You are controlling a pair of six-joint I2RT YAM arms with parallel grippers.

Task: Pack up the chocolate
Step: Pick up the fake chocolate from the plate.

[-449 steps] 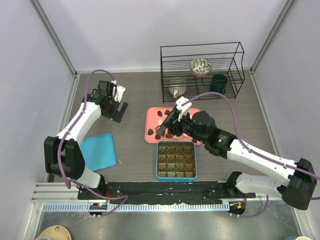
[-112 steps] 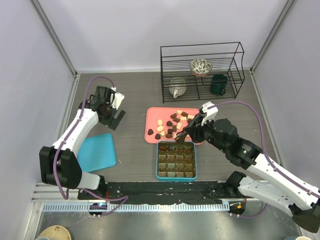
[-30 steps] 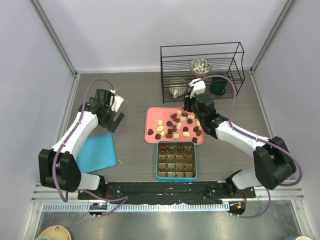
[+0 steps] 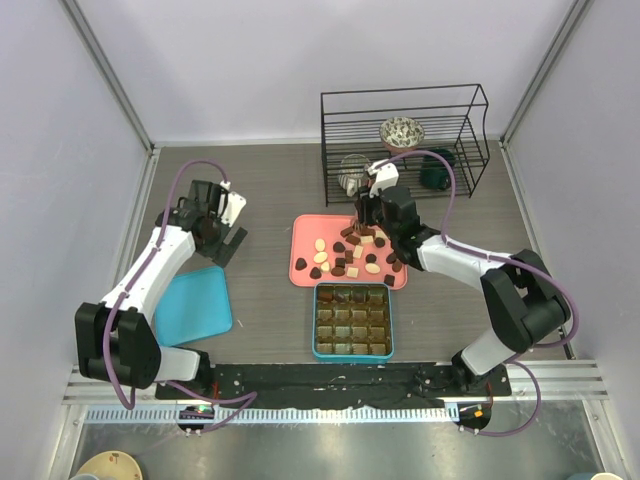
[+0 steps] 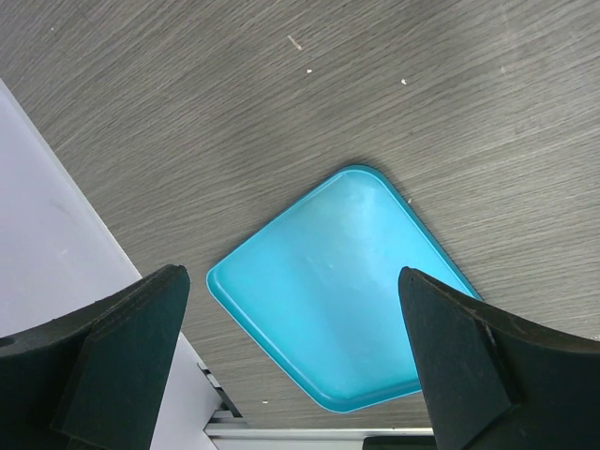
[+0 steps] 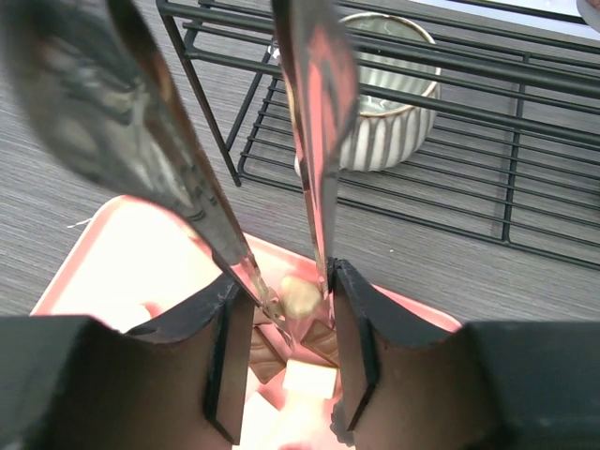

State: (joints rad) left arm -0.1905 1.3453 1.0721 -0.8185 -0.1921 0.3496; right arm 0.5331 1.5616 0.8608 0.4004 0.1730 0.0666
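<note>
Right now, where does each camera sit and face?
Top external: above, behind the bases, looks down on the table; left arm, right arm show.
Left wrist: faces down at the teal lid between its open fingers.
Right wrist: looks along its tongs at a cream chocolate, pink tray, wire rack.
Top and right wrist share tray, rack.

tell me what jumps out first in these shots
The pink tray at mid-table, scattered with dark, brown and cream chocolates, catches the eye first. The right hand hangs over its far side, holding metal tongs whose tips straddle a cream piece. On the tray's near side sits a teal box of brown compartments.
</note>
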